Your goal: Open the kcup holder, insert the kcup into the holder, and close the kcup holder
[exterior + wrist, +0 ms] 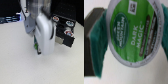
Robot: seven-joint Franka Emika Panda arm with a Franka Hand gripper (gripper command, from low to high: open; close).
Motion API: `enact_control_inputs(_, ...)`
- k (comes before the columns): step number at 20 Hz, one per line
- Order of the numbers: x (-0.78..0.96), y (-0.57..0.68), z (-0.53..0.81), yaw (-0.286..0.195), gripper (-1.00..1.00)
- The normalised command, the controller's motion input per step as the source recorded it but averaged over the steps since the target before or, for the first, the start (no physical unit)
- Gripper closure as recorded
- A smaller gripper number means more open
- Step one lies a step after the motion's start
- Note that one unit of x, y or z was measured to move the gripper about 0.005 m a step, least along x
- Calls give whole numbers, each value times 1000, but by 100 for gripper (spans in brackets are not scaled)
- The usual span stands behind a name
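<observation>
The kcup (131, 32) fills the wrist view, its green lid printed with white lettering and ringed by a pale rim. It sits between two teal-and-black fingers (94, 36), which press on it from either side. In the exterior view my gripper (36, 48) hangs just above the white table (20, 65), with a bit of green from the kcup (36, 48) at its tip. The kcup holder (68, 36), a black box with pale patches on its front, stands at the exterior view's right, apart from the gripper. Blur hides whether its drawer is open.
The arm's grey-white body (42, 27) blocks the middle of the exterior view. Dark and blue objects (10, 20) line the back at the exterior view's left.
</observation>
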Motion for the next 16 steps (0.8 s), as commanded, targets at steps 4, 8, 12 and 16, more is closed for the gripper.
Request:
enact_control_inputs(4,-17,487,678,69,100)
enact_control_inputs(8,-96,497,514,82,100)
enact_control_inputs(12,-143,519,418,79,100)
enact_control_inputs(16,-193,528,381,81,100)
